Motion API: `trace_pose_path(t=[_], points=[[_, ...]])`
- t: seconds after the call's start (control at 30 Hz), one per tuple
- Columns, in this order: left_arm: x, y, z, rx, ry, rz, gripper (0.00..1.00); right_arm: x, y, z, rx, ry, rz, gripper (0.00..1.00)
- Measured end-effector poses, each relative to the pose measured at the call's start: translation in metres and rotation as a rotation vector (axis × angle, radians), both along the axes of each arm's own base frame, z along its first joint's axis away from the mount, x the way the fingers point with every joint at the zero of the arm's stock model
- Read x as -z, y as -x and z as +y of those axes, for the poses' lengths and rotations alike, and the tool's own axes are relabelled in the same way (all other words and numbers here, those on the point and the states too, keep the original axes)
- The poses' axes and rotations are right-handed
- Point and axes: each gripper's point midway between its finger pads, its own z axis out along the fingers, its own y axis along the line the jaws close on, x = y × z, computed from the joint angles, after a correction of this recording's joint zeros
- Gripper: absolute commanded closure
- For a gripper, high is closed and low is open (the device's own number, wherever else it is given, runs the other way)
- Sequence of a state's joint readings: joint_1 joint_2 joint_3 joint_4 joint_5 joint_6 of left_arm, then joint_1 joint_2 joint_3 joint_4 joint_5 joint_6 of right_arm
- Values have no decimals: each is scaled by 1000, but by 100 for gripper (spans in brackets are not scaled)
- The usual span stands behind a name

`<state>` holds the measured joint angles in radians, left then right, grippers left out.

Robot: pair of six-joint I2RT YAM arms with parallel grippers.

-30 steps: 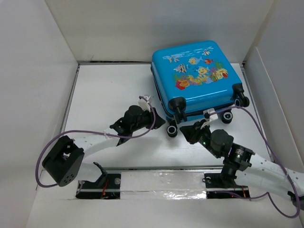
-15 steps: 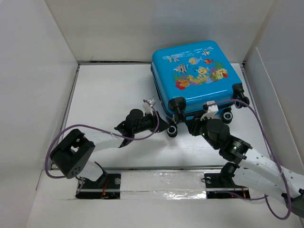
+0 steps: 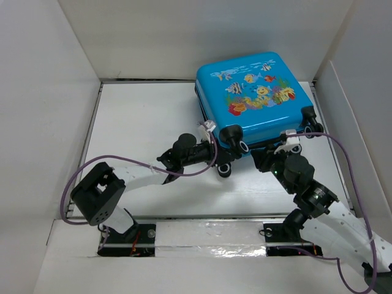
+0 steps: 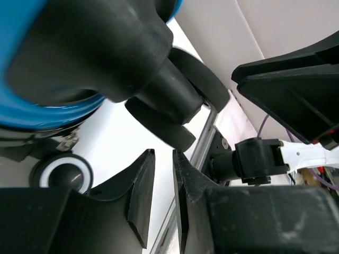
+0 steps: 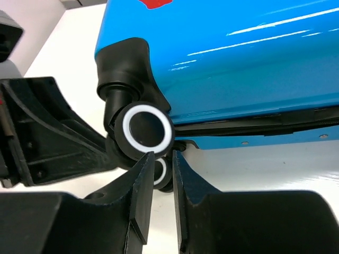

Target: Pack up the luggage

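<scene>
The luggage (image 3: 254,101) is a small bright-blue suitcase with a fish print. It lies flat at the back right with its shells together and its black wheels toward me. My left gripper (image 3: 215,153) is at the near left corner, its tips (image 4: 163,153) just under the corner wheel (image 4: 175,100), jaws almost together and holding nothing. My right gripper (image 3: 262,158) is at the near edge between the wheels. Its tips (image 5: 162,154) are just below a white-ringed wheel (image 5: 144,129), jaws almost together and empty. The dark seam (image 5: 254,124) runs between the shells.
White walls (image 3: 55,92) enclose the table on the left, back and right. A second, lower wheel (image 3: 224,170) rests on the table below the left gripper. The right arm (image 4: 259,159) shows in the left wrist view, close by. Purple cables (image 3: 343,153) loop off both arms.
Both arms have reached forward and to the right, closing in on the suitcase's near wheel edge. The left gripper has slid up to the corner wheel. The suitcase has barely moved.
</scene>
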<state>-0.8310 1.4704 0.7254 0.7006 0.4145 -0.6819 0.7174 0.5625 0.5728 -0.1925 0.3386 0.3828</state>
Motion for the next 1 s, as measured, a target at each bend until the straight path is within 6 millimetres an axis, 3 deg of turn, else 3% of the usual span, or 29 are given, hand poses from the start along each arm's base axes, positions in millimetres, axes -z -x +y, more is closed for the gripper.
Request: trace_pose_path(t=[0.07, 0.1, 0.2, 0.23, 0.33, 0.6, 0.73, 0.87, 1.0], points=[[4, 3, -10, 21, -10, 9, 83, 0, 0, 1, -9, 0, 2, 64], [6, 4, -14, 30, -14, 14, 83, 0, 1, 2, -18, -2, 2, 51], [8, 8, -23, 50, -14, 21, 83, -1, 4, 6, -49, -9, 1, 30], [7, 8, -25, 53, -11, 21, 83, -3, 5, 7, -61, -14, -3, 17], [5, 9, -30, 61, -1, 17, 83, -8, 8, 11, -93, -43, -12, 0], [4, 8, -30, 54, 5, 13, 79, -20, -1, 19, -129, -152, -20, 0], [4, 6, -31, 46, 10, 1, 78, -12, -15, 14, -129, -241, 11, 0], [3, 3, -31, 38, 14, -18, 78, -3, -28, -4, -110, -347, 44, 0], [3, 3, -31, 37, 10, -30, 78, 6, -27, -4, -185, -452, 76, 0]])
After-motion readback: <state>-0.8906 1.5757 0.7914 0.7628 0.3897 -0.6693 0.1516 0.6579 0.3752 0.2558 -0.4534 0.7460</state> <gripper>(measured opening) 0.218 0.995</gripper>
